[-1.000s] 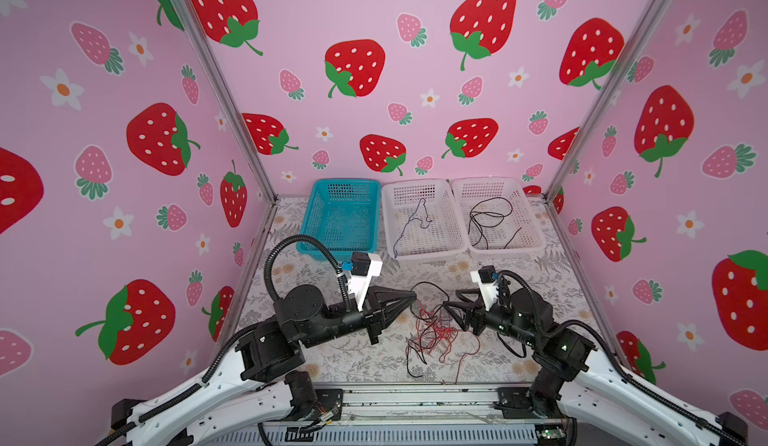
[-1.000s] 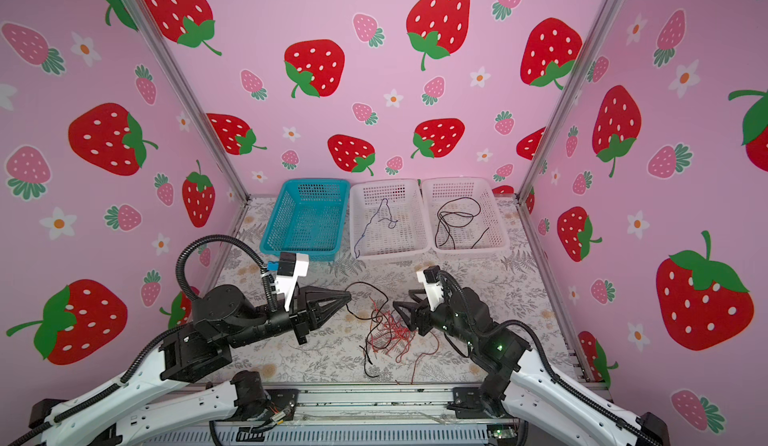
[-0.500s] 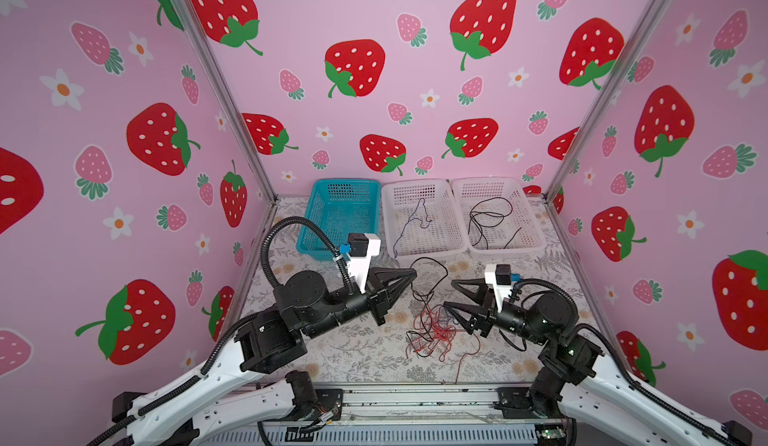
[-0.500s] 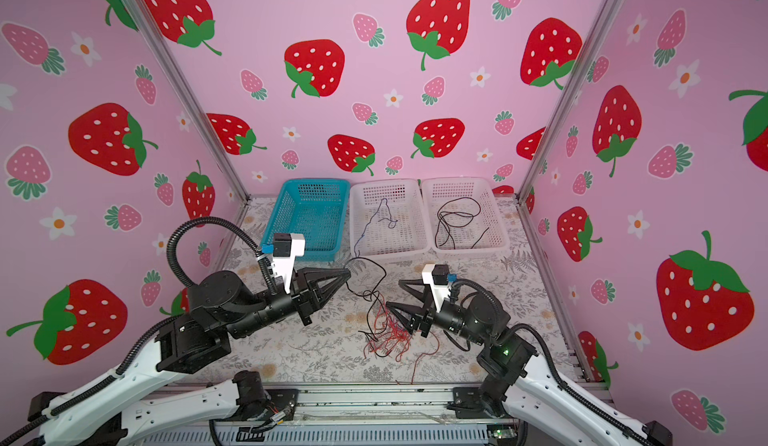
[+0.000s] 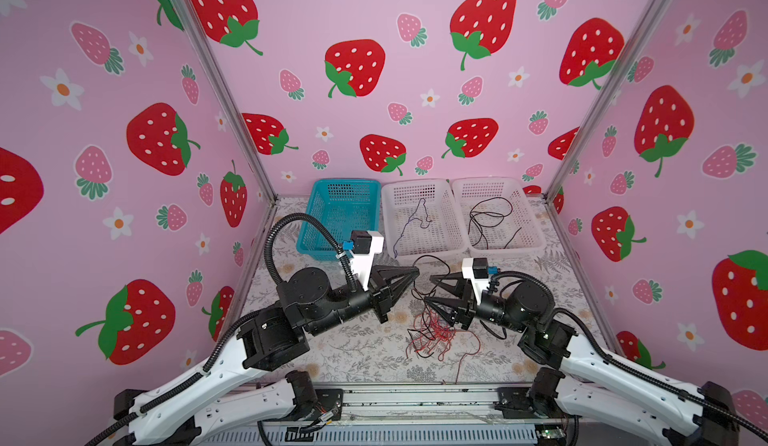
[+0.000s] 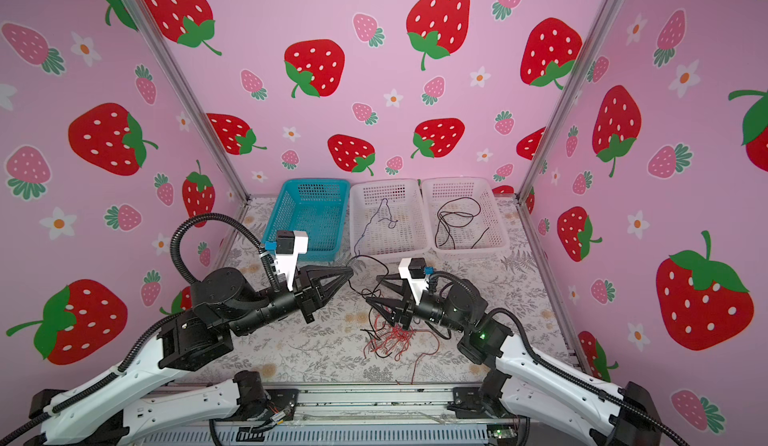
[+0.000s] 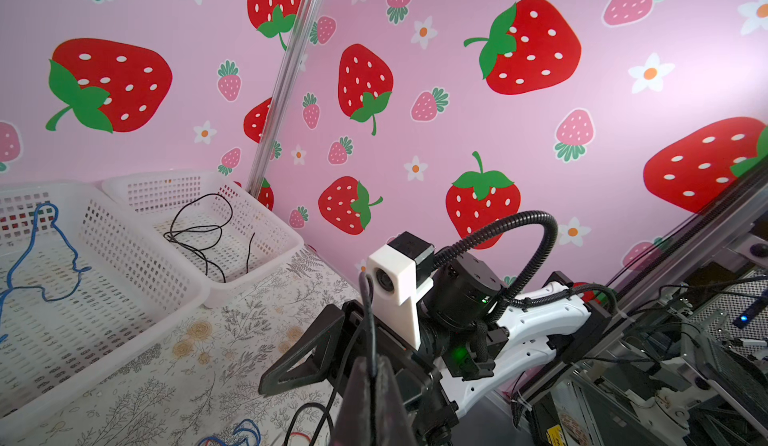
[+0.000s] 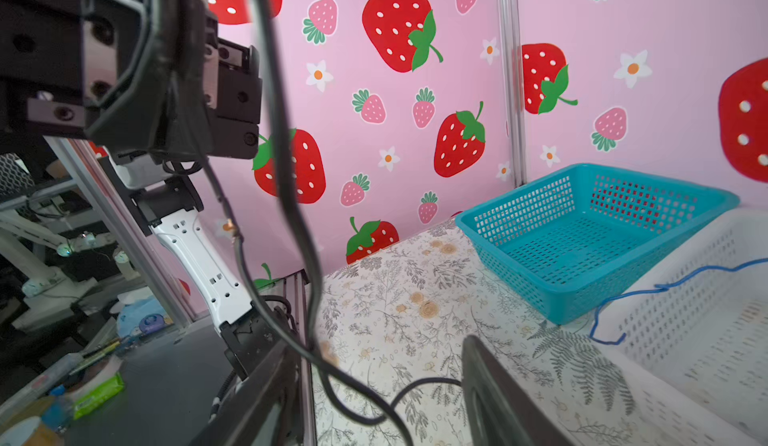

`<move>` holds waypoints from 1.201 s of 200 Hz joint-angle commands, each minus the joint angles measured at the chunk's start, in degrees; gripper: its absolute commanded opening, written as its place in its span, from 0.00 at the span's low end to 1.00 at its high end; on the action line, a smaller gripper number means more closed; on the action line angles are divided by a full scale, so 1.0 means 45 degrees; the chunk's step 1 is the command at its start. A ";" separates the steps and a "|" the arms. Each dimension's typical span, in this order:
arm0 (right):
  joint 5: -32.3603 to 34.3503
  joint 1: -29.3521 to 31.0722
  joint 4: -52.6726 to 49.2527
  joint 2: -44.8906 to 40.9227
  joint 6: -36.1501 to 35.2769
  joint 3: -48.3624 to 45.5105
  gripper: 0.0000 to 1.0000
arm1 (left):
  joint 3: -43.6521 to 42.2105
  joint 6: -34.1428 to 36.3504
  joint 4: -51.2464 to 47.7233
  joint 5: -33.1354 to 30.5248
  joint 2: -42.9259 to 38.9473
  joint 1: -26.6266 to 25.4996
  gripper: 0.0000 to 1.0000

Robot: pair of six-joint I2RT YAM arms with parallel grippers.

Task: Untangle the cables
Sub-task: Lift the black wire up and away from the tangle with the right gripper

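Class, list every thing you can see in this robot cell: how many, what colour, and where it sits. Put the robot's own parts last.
teal basket: one, teal, back left of the table, empty
middle white basket: one, white, right of the teal one
right white basket: one, white, back right
blue cable: one, blue, in the middle white basket, end over its front rim
coiled black cable: one, black, in the right white basket
red cable tangle: count unclear, red, on the table, front centre
loose black cable: one, black, from the left hand into the tangle
table: one, floral cloth
left hand: one, black, shut on the loose black cable
right hand: one, black, open, above the tangle
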 commanded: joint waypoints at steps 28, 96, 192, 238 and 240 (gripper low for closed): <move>0.0505 0.0345 0.0625 0.0358 -0.0411 0.0667 0.29 | -0.0121 -0.0022 0.0574 -0.0088 -0.0343 -0.0014 0.00; 0.0928 0.0519 0.0105 0.0284 -0.0753 0.1095 0.00 | -0.0659 0.0309 -0.0024 -0.1008 -0.0604 0.0004 0.20; 0.2355 0.0507 -0.3818 0.1106 -0.2779 0.6179 0.00 | -0.3051 0.0147 -0.0597 -0.2589 -0.2165 0.0083 0.76; 0.2774 0.0508 -0.5432 0.1728 -0.3336 0.8968 0.00 | -0.4044 -0.0271 -0.0611 -0.2611 -0.2352 0.0083 0.77; 0.2819 0.0517 -0.5494 0.1733 -0.3374 0.9088 0.00 | -0.4086 -0.0275 -0.0608 -0.2611 -0.2361 0.0083 0.77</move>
